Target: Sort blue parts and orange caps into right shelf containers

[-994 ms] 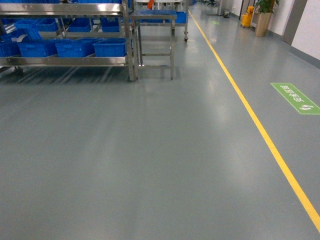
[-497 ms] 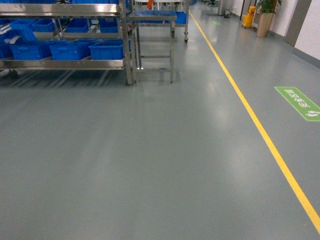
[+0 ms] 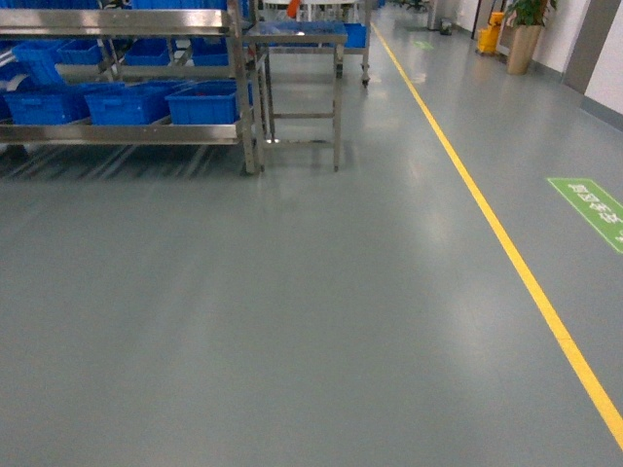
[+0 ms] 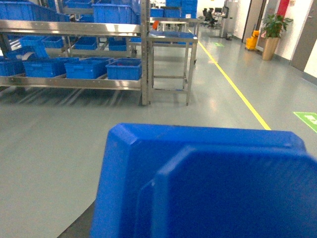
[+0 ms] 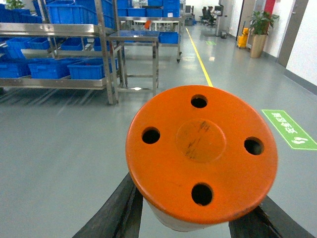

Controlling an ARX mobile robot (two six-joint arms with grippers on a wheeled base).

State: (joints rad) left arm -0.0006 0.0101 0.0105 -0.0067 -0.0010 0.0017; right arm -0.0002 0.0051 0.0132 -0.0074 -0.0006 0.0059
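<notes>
The blue bins (image 3: pixel 206 102) sit in a row on the low shelf of a shiny metal rack (image 3: pixel 236 88) at the far left of the head view, well apart from the robot. In the right wrist view, a round orange cap (image 5: pixel 200 153) with four holes fills the middle, and the dark fingers (image 5: pixel 116 210) of the right claw press its sides, so the claw is closed around it. In the left wrist view a big blue part (image 4: pixel 203 181) blocks the left claw, so I cannot tell how open it is. A yellow line (image 3: pixel 506 253) runs along the grey floor (image 3: pixel 292 311).
</notes>
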